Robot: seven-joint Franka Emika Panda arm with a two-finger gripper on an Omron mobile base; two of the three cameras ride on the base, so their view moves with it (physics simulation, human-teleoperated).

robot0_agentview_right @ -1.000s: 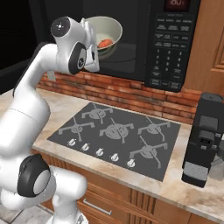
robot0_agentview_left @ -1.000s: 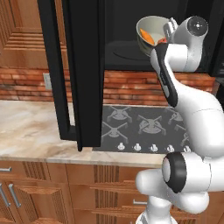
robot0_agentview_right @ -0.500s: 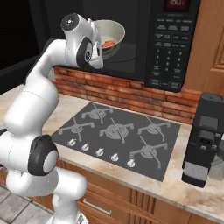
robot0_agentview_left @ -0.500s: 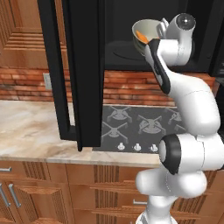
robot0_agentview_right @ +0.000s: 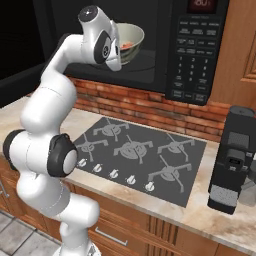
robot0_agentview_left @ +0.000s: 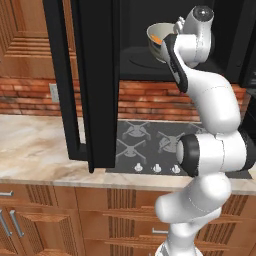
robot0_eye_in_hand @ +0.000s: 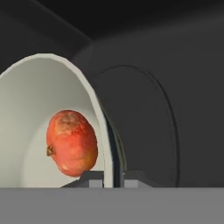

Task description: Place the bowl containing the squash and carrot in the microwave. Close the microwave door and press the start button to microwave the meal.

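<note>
The bowl [robot0_agentview_right: 129, 39], with the squash [robot0_eye_in_hand: 72, 142] seen inside it, is held at the mouth of the microwave [robot0_agentview_right: 150, 45], above the cavity floor and not yet set down. Its rim is pinched between the fingers of the gripper [robot0_eye_in_hand: 113, 177]. The microwave door [robot0_agentview_left: 95, 85] stands open. Placement, release, door closing and the start button are judged still to be done.
</note>
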